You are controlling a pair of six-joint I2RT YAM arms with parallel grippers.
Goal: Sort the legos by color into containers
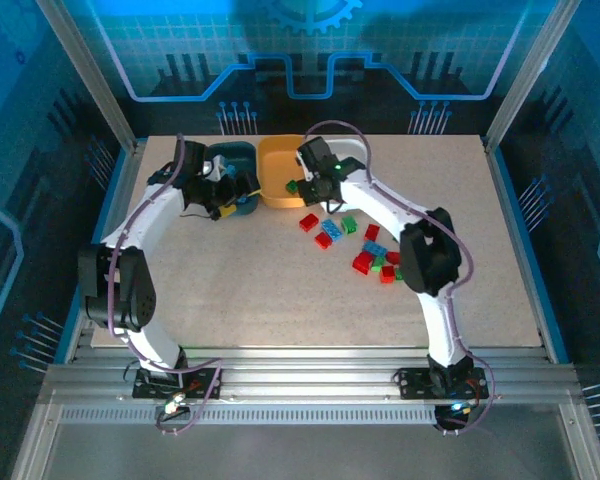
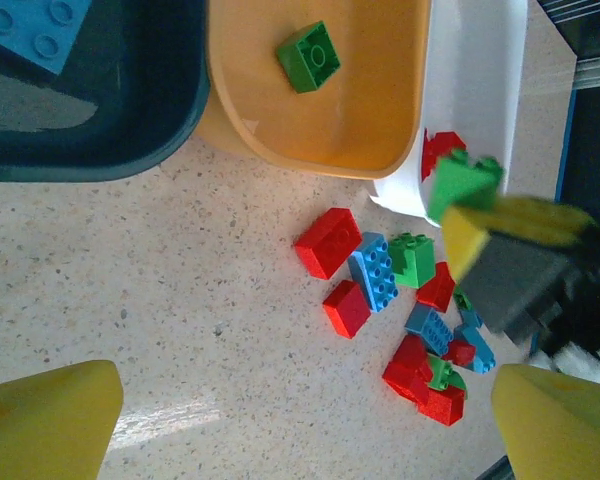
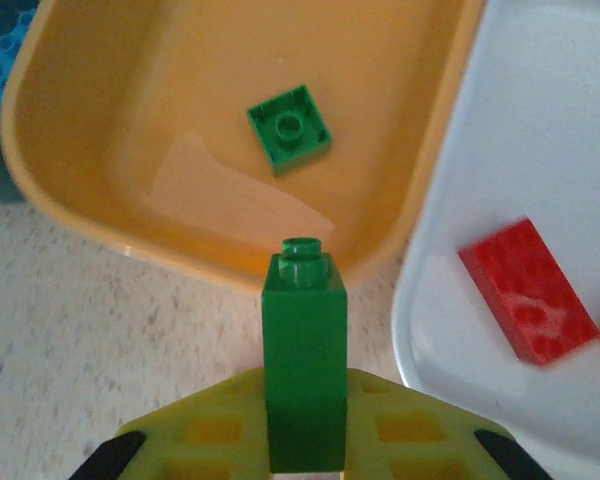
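My right gripper is shut on a tall green lego, held just short of the orange-yellow container's near rim. One flat green lego lies inside that tub. The white container to its right holds a red lego. From the left wrist view the dark teal container has a light blue lego in it. My left gripper hangs open over the front part of the teal tub. Loose red, green and blue legos lie scattered on the table.
The three tubs stand side by side at the back middle of the table. My right arm arches over the loose bricks and covers part of the white tub. Metal frame posts flank the table.
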